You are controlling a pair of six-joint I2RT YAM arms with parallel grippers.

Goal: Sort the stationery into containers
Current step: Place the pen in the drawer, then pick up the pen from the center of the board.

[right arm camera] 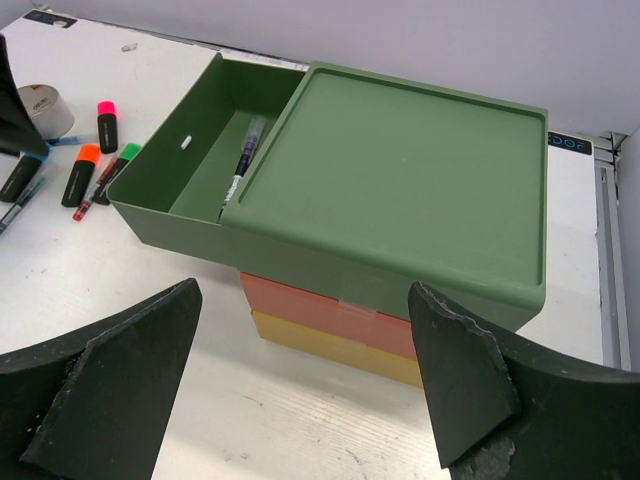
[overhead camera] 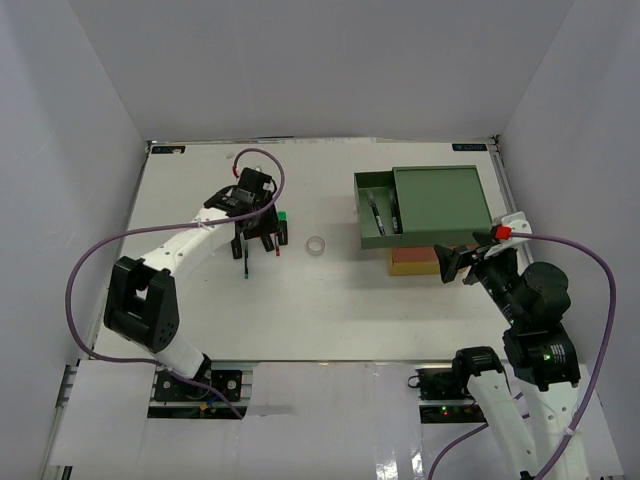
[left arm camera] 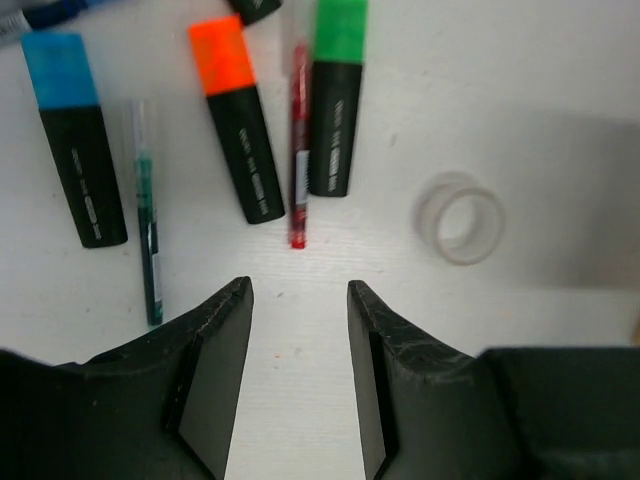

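Over the loose stationery my left gripper (left arm camera: 299,292) (overhead camera: 256,240) hangs open, with nothing between its jaws. Just beyond its tips lie a blue-capped highlighter (left arm camera: 75,150), an orange-capped one (left arm camera: 238,130), a green-capped one (left arm camera: 335,110), a thin red pen (left arm camera: 298,160) and a thin green pen (left arm camera: 148,230). A white tape roll (left arm camera: 460,217) (overhead camera: 317,245) lies to their right. The containers (overhead camera: 440,200) stand at the right as a green, orange-red and yellow stack. The green top drawer (right arm camera: 190,175) is slid out, with two pens (right arm camera: 240,165) inside. My right gripper (right arm camera: 305,300) (overhead camera: 455,262) is open and empty before the stack.
A grey tape roll (right arm camera: 40,110) and a pink-capped highlighter (right arm camera: 105,125) lie at the far left of the right wrist view. White walls enclose the table (overhead camera: 330,310) on three sides. The left arm's purple cable (overhead camera: 275,175) loops above the stationery.
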